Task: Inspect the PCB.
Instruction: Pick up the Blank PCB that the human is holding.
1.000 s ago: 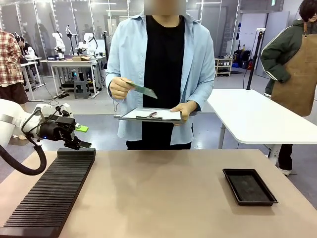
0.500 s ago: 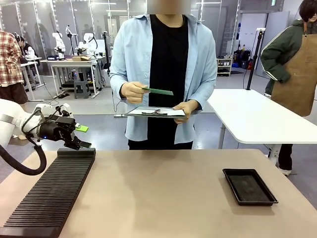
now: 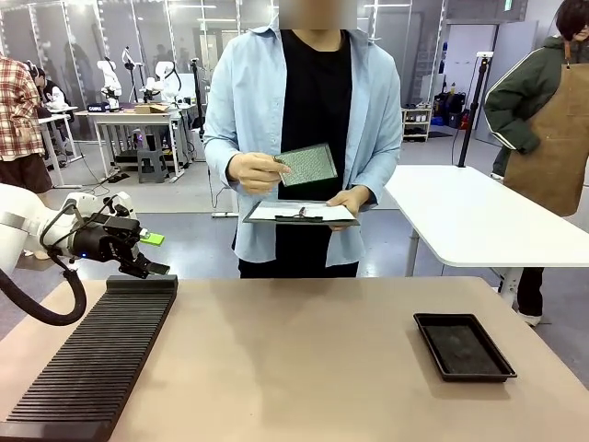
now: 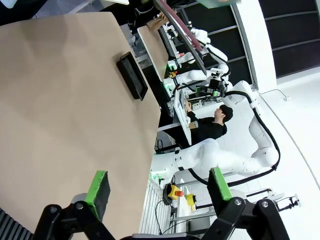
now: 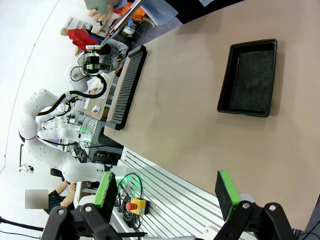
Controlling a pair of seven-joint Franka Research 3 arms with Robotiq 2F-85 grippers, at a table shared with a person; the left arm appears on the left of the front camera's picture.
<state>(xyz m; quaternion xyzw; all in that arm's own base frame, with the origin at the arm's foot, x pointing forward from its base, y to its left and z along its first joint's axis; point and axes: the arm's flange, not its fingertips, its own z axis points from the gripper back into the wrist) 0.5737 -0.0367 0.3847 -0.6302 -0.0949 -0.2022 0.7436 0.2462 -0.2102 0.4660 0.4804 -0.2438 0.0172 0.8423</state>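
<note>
Upper centre of the front view, the PCB [image 3: 308, 165] is off the table and in the air at chest height, pinched by one short edge in the person's right hand [image 3: 253, 171]. It is tilted so that its speckled face turns toward the front camera, away from the person. That suggests the inspection itself is under way, and that the person is doing it.

Just below the board, and apart from it, the person's left hand [image 3: 345, 200] props a white clipboard [image 3: 302, 213] nearly level. It seems placed there so notes can be made without putting the board down.

Lower down, the tan table [image 3: 304, 368] carries a black tray [image 3: 463, 345] at the lower right and a long ribbed black rack [image 3: 92, 359] at the lower left. Both lie well apart from the board, and judging from the layout they are probably where boards are drawn from and sorted to.

At the left edge, the left gripper [image 3: 155, 254] hovers over the far end of the rack. Its jaws are spread wide with nothing between them, as its own wrist view confirms. The right gripper [image 5: 166, 190] is likewise parted and empty, held high over the near edge of the table. Both arms appear to be waiting clear of the person.
</note>
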